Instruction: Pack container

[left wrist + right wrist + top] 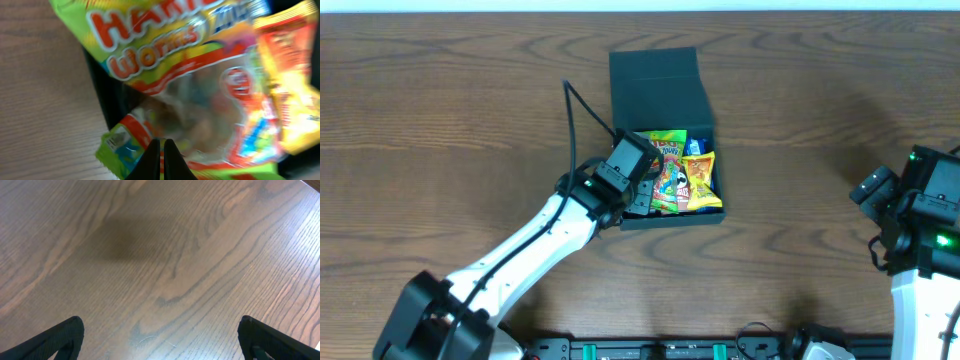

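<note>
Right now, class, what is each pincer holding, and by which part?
Nothing: left pincer shut, tips together above the gummy packet; right pincer open, empty.

1 container; 3 snack packets visible; 1 left gripper; 1 right gripper

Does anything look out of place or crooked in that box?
The green Haribo bag lies askew, its corner poking over the container's wall towards the table, ahead of the shut left end effector. Nothing looks spilled or damaged.
</note>
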`<state>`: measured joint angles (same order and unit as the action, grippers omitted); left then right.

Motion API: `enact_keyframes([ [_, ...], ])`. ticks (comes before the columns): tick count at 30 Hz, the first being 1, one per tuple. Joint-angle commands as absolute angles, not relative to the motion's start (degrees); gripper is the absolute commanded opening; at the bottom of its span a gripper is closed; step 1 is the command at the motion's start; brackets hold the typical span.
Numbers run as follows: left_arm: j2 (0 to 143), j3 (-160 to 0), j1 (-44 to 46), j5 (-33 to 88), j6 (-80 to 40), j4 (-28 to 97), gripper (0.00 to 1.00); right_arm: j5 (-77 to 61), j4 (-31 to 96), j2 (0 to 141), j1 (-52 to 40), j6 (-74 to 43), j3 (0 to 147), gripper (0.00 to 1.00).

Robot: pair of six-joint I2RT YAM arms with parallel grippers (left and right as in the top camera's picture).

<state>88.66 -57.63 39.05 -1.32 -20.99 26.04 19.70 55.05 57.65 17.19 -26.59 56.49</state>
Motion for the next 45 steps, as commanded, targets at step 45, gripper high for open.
enact_keyframes([
  [45,93.3,-57.0,40.9,-11.6,-28.3,24.2,0.06,20.3,55.1,57.6,17.6,-27.4,56.4,0.99],
])
